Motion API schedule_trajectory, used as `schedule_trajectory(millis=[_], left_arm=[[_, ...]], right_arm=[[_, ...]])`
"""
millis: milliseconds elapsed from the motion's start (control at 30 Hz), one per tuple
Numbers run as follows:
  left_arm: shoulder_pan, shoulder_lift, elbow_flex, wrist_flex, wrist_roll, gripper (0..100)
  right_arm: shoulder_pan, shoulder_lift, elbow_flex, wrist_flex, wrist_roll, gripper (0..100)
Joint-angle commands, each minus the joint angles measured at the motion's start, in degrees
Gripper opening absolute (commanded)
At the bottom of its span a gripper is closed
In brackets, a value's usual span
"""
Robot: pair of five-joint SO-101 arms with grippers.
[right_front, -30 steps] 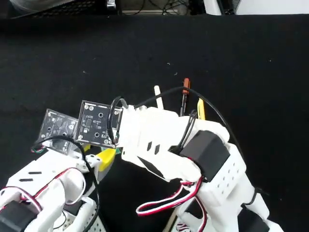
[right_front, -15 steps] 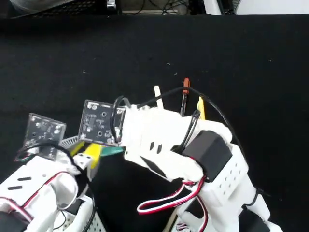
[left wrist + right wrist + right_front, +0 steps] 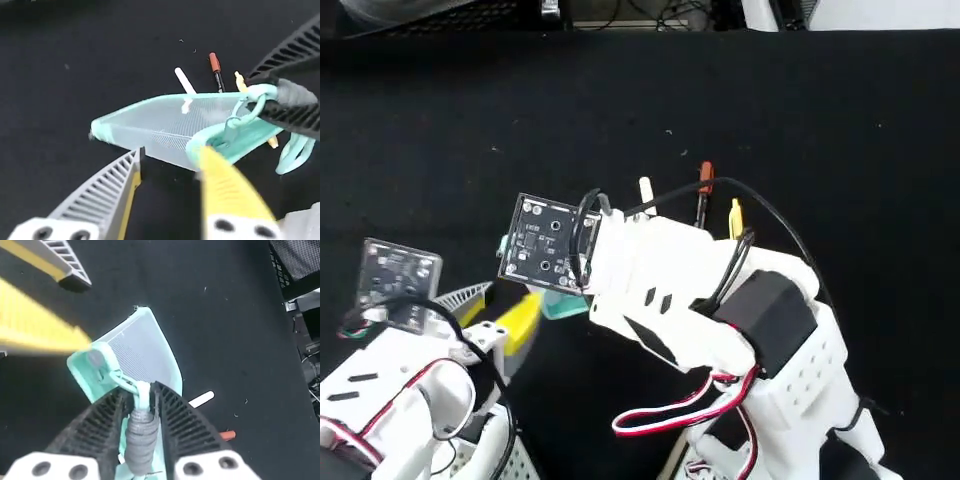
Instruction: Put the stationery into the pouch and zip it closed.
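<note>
The left gripper (image 3: 171, 152), jaws spread and empty, has drawn back leftward from the mint mesh pouch (image 3: 140, 350), which the right gripper (image 3: 139, 390) pinches tightly by its zip pull, while the pens (image 3: 215, 67) lie beyond it on the table (image 3: 820, 120), so loading looks not yet begun.

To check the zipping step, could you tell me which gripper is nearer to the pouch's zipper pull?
Right. The right gripper is shut on the zipper pull; the left gripper is open beside the pouch, close to the pull.
</note>
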Motion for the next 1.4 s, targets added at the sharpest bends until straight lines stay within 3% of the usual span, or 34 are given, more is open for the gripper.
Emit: schedule_trajectory(millis=[0, 267, 467, 633, 733, 1100, 1200, 1367], left_arm=[[0.0, 1.1, -1.1, 0.4, 1.3, 26], [-0.3, 1.0, 9.6, -4.7, -1.9, 26], [-0.3, 0.6, 6.3, -4.7, -1.8, 26], [0.0, 1.1, 3.2, -5.0, -2.6, 11], [0.0, 1.1, 3.9, -5.0, -9.8, 2], [-0.5, 1.1, 4.1, -6.2, -10.7, 3], [-4.3, 1.1, 4.0, -7.7, -9.9, 3], [-14.4, 1.1, 2.6, -9.1, -9.1, 3]], right_arm=[[0.7, -1.1, -0.2, -0.5, 0.0, 1.2], [0.7, -1.1, -0.1, -1.8, 0.0, 1.2], [0.7, -1.1, -0.1, -1.6, 0.0, 1.2], [0.7, -1.2, -0.1, -1.5, 0.0, 1.2], [0.7, -1.5, -0.1, -1.5, 0.0, 1.2], [0.9, -2.3, -0.7, 2.5, -0.1, 1.2], [2.1, -6.1, -0.6, 2.5, -0.1, 1.2], [11.5, -12.4, 0.0, 2.5, 0.3, 1.2]])
